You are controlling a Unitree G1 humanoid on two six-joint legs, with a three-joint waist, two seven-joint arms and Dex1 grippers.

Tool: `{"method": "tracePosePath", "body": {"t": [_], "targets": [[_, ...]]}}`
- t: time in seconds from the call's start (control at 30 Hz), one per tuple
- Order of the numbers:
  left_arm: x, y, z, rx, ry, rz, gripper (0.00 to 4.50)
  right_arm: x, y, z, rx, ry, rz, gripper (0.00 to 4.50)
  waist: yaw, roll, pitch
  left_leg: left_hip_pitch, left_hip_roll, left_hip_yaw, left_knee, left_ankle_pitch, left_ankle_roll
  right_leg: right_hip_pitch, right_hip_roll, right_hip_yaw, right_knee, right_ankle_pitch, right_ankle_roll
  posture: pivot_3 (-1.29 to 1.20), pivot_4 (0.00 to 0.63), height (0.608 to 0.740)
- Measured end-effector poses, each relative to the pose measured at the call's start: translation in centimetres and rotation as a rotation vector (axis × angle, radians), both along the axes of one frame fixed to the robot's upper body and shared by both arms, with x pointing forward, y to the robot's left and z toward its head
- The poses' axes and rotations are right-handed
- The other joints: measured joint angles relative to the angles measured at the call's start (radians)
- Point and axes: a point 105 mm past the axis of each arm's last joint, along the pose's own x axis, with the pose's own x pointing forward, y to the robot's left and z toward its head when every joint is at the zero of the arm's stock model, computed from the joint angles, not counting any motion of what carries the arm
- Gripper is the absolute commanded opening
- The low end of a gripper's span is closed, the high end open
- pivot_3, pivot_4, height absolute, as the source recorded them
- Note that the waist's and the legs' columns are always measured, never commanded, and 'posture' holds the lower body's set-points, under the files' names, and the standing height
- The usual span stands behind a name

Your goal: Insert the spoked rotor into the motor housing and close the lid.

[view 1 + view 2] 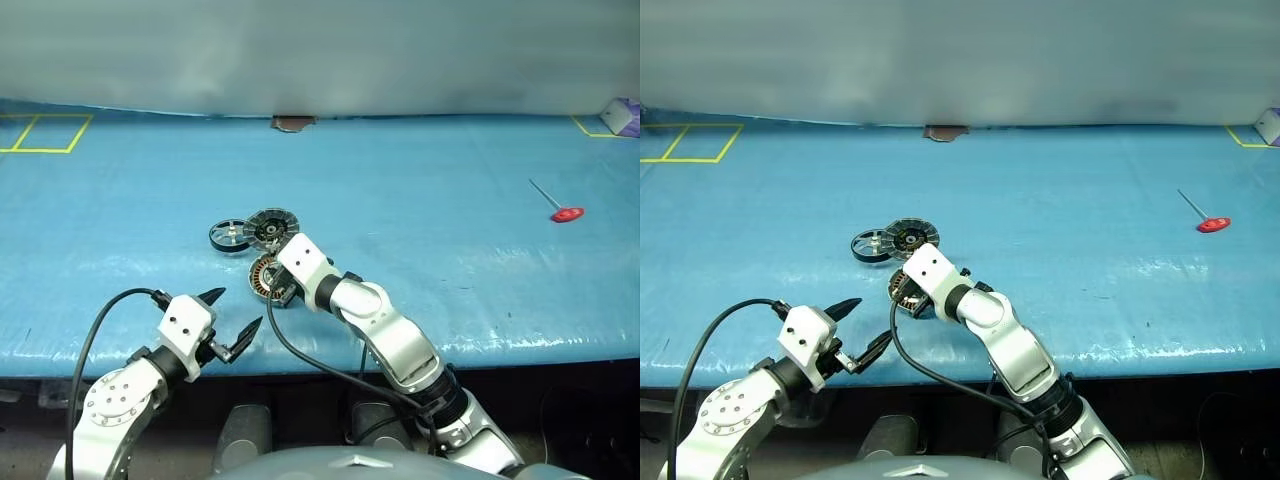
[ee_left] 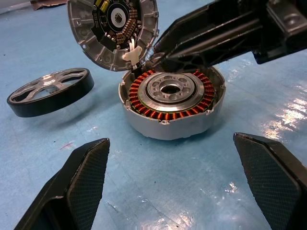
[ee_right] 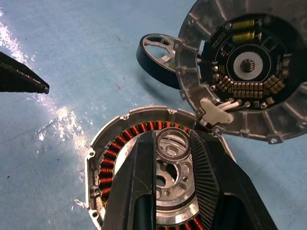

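Note:
The motor housing (image 2: 170, 103), a grey cup ringed with copper windings, sits well back from the table's front edge. Its lid (image 2: 112, 28) stands tilted up at the far side, joined to the housing by white wires, with the circuit side showing. The spoked rotor (image 2: 50, 91) lies flat on the table left of them. My right gripper (image 3: 170, 141) hovers just over the housing's centre, fingers closed on a small metal ring. My left gripper (image 1: 240, 308) is wide open in front of the housing, short of it and touching nothing.
The table wears a blue cover (image 1: 420, 250). A red-handled tool (image 1: 567, 214) lies far right. Yellow tape marks (image 1: 40, 132) sit at the far left, a brown piece (image 1: 293, 123) at the back edge, and a small pale object (image 1: 620, 117) at the far right corner.

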Motion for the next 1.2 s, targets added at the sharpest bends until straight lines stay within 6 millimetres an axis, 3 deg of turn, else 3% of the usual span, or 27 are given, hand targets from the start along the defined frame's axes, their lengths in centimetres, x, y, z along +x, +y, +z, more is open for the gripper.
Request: {"method": "tracePosePath", "body": {"t": [0.7, 0.87, 0.93, 1.0, 1.1, 1.2], "targets": [[-0.1, -0.2, 0.1, -0.009, 0.0, -0.02, 4.5, 0.0, 0.1, -1.5, 0.004, 0.057, -0.017, 0.67, 0.0, 0.0, 0.0, 0.0, 0.0, 0.001, 0.0, 0.0, 0.0, 0.0, 0.0, 0.0, 0.0, 0.0, 0.0, 0.0, 0.15, 0.74], [0.0, -0.2, 0.2, -0.01, -0.006, -0.023, 4.5, 0.2, -0.3, -1.5, 0.011, 0.059, -0.038, 2.31, 0.001, 0.0, 0.0, 0.0, 0.0, 0.0, 0.0, 0.0, 0.0, 0.0, 0.0, 0.0, 0.0, 0.0, 0.0, 0.0, 0.15, 0.74], [0.1, -0.2, 0.3, -0.01, -0.006, -0.023, 4.5, 0.0, -0.7, -1.3, 0.007, 0.058, -0.037, 2.31, 0.001, 0.0, 0.0, 0.0, 0.0, 0.0, 0.0, 0.0, 0.0, 0.0, 0.0, 0.0, 0.0, 0.0, 0.0, 0.0, 0.15, 0.74], [0.0, -0.2, 0.2, -0.009, -0.005, -0.024, 4.5, -0.5, -1.0, -0.4, 0.021, 0.052, -0.025, 2.31, 0.001, 0.0, 0.0, -0.001, 0.0, 0.0, 0.0, 0.0, 0.0, -0.001, 0.0, 0.0, 0.0, 0.0, 0.0, 0.0, 0.15, 0.74], [0.0, -0.2, 0.3, -0.01, -0.005, -0.026, 4.5, -1.3, -1.0, 3.7, 0.114, -0.017, 0.012, 2.31, -0.001, 0.0, 0.0, -0.001, 0.0, 0.0, 0.0, 0.0, 0.0, -0.001, 0.001, 0.0, 0.0, 0.0, 0.001, 0.0, 0.15, 0.74], [0.0, -0.3, 0.3, -0.011, -0.004, -0.031, 4.5, -1.9, -1.0, 6.1, 0.165, -0.052, 0.032, 1.37, -0.001, 0.0, 0.0, 0.0, 0.002, -0.001, 0.0, 0.0, 0.0, -0.001, 0.002, 0.0, 0.0, -0.002, 0.003, 0.0, 0.15, 0.74]]}}
